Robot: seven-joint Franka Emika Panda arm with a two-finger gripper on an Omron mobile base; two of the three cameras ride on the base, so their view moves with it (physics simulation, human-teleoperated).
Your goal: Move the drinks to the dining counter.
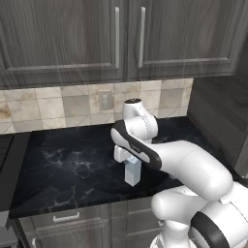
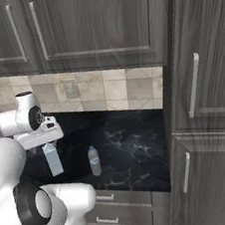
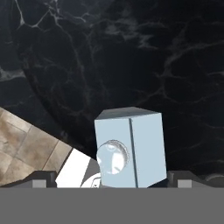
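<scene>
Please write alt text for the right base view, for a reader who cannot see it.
A white carton and a clear bottle stand apart on a black marble counter. The open gripper hangs directly above the carton, under dark wood cabinets.

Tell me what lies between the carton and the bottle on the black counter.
Nothing: in the right base view, only bare black counter separates the carton from the bottle.

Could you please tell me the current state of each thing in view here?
Carton: upright on the black counter, right under the gripper, not held.
Bottle: upright, capped, standing apart from the carton.
Gripper: open, above the carton.
Upper cabinet doors: closed.
Drawers: closed.
</scene>
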